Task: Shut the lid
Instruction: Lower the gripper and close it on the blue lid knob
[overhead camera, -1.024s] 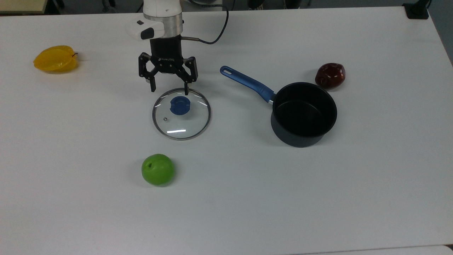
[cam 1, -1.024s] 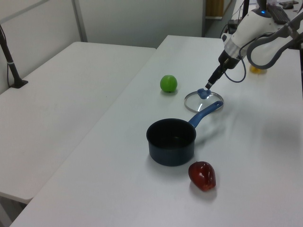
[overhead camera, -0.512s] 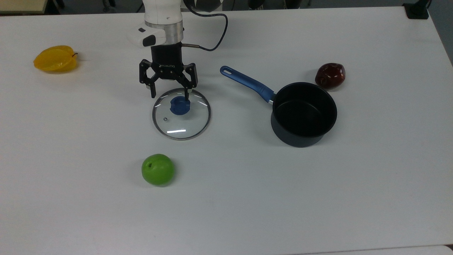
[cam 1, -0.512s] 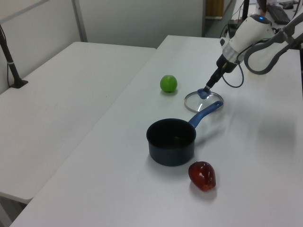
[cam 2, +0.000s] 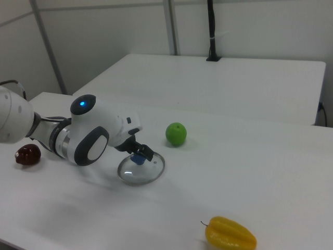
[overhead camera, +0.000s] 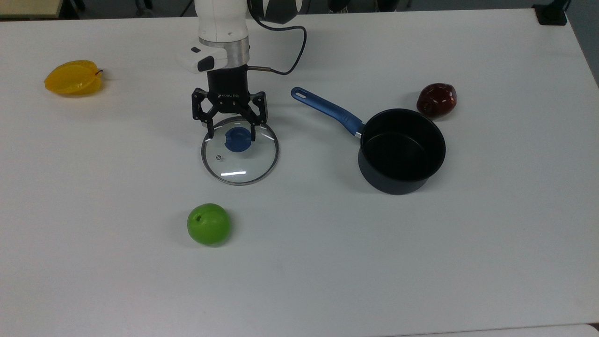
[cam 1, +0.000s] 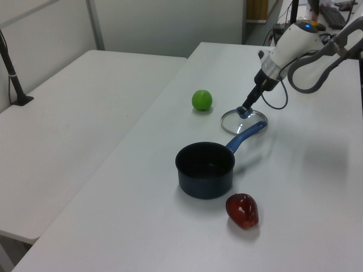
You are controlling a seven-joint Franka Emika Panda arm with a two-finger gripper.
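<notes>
You had the gripper (overhead camera: 232,135) spread wide with a finger on each side of the blue knob (overhead camera: 238,139), gripping nothing, presumably to pinch it, while the glass lid (overhead camera: 240,157) lay flat on the table (overhead camera: 327,262), well apart from the saucepan (overhead camera: 401,150).

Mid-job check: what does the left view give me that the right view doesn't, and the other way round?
Left view alone: the dark saucepan with its blue handle, open and apart from the lid.

Right view alone: the yellow star fruit in the foreground.

Both: the lid flat on the white table, the gripper low over its blue knob, the green apple and the dark red fruit.
</notes>
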